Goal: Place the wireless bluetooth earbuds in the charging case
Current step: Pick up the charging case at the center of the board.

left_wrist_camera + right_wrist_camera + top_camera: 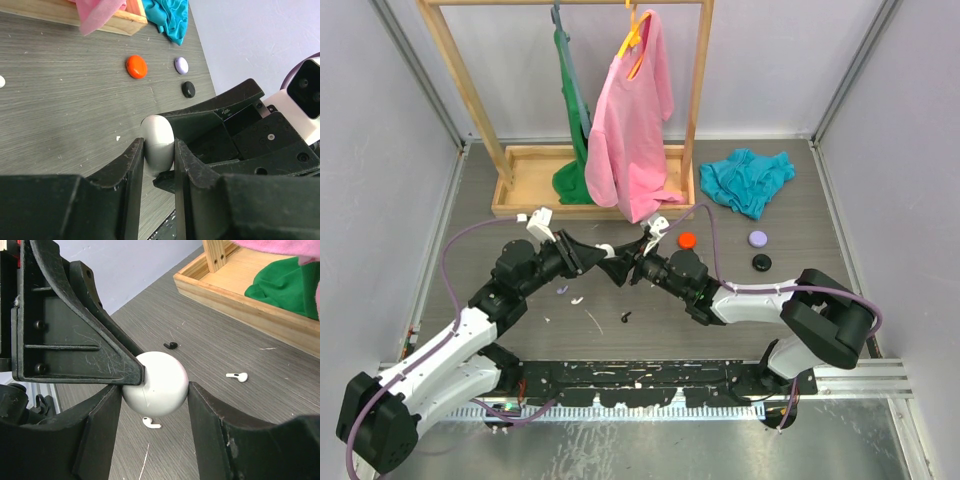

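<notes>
One white charging case (156,382), contents unseen: left pincer (158,145) clenching it, right pincer (155,390) open around it. Lying on counter (270,405) under right pincer: two white earbuds (236,376), one black earbud (171,345). Beyond left pincer: three small cases (136,66).

Wooden rack (535,208) and teal cloth (748,180) block the upper middle. The left arm (470,330) and right arm (760,300) crowd the centre, with earbuds (625,318) below them. The surface (875,240) at right is open.

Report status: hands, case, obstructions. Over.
Left hand: shut on white case. Right hand: open around it. Earbuds loose on table. No obstruction seen.
</notes>
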### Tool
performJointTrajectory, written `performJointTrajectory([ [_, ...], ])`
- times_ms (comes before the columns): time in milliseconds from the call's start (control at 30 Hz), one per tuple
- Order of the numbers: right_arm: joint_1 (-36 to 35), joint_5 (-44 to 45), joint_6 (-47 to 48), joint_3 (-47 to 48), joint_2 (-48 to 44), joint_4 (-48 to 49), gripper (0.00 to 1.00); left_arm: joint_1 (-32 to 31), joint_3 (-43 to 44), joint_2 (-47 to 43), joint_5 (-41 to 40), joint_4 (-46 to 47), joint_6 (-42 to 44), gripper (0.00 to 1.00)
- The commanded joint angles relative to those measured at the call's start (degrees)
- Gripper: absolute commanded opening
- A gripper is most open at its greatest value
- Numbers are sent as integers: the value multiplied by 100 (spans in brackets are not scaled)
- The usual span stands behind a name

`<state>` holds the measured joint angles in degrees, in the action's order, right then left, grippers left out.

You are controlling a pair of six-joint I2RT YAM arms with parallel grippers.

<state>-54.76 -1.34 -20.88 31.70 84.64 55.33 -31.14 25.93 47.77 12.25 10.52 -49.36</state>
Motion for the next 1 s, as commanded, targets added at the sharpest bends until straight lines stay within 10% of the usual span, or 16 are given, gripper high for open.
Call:
performJointTrajectory([
  [0,-26,-57,87,67,-116,585,60,-65,270,-78,144,34,298,19],
  [500,997,-2549,781,-132,-1396,-1118,80,-63,1847,-349,182,-3069,2348,5],
  [967,1104,-4119,2053,634,-1572,-2428,78,-78,3554,747,1608,-5103,4335,7],
])
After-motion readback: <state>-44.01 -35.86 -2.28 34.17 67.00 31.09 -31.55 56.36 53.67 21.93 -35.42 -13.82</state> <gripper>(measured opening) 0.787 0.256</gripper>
